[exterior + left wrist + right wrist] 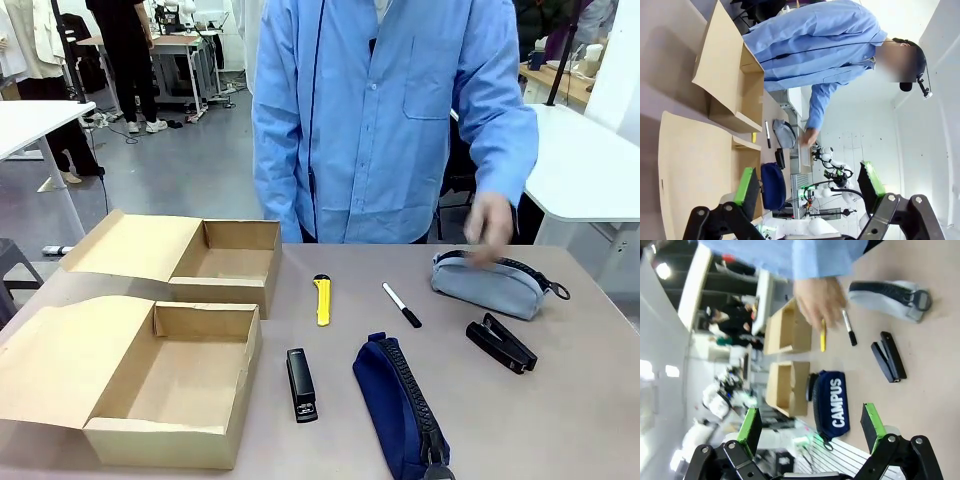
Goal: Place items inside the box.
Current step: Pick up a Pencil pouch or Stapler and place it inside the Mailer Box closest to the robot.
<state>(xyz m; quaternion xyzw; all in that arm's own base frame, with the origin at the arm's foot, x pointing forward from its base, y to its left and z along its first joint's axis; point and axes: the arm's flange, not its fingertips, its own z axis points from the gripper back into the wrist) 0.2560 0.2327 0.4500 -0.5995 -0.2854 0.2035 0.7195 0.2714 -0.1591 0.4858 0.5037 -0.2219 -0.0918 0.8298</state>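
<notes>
Open at tabletop left: near box, far box. Then outside them lie black stapler, yellow knife, navy pouch, marker, second stapler, grey pouch with person's hand over it. Fingers spread, empty: left hand, right hand.

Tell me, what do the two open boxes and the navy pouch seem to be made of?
Near box and far box: plain brown cardboard, matte, with folded flaps and raw edges. Navy pouch: probably woven fabric, matte, soft and slumped.
</notes>
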